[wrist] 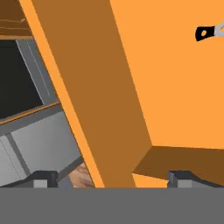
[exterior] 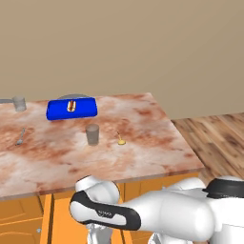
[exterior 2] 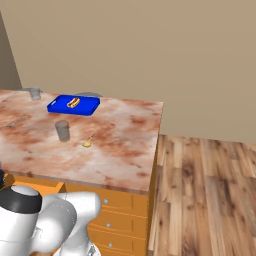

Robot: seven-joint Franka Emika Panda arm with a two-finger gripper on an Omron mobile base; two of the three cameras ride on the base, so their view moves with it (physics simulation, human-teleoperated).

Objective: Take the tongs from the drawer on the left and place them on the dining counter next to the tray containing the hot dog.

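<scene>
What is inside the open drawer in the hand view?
In the drawer, one black end of the tongs lies on the plain orange floor at the right edge; the rest is cut off by the frame.

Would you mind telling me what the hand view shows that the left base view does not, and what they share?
The hand view looks into the open drawer, its plain orange inside bare except for a black end of the tongs at the upper right.

The left base view gives the dining counter with the blue tray holding the hot dog, a grey cup, a fork and a gold spoon.

Both show orange cabinet wood.
</scene>
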